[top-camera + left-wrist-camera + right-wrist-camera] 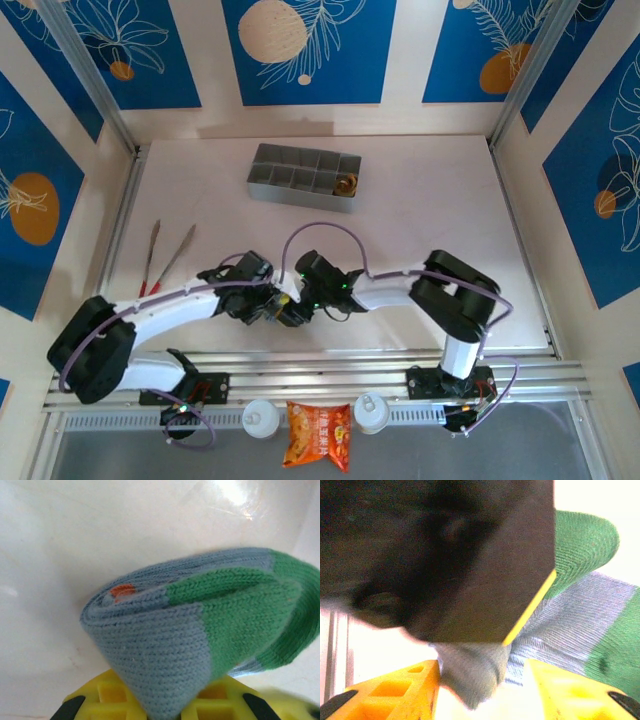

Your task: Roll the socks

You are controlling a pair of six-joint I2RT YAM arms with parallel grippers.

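Note:
The grey-blue sock [160, 635] with a green toe is folded into a thick roll, and a spot of orange [121, 591] peeks from its layers. My left gripper [170, 712] is shut on the roll's lower edge, its yellow fingers [107, 695] pinching the fabric. In the top view both grippers meet near the table's front middle, the left gripper [277, 308] beside the right gripper [300, 298]. In the right wrist view my right gripper [485, 695] stands open, its yellow fingers [395, 695] apart round a hanging fold of the sock [570, 630], under the left gripper's black body [445, 555].
A grey compartment tray [290, 165] sits at the back middle with a small ring-shaped item [346, 185] in one cell. Tongs [165, 258] lie at the left. An orange snack packet [318, 435] and two white caps [260, 417] rest below the front rail.

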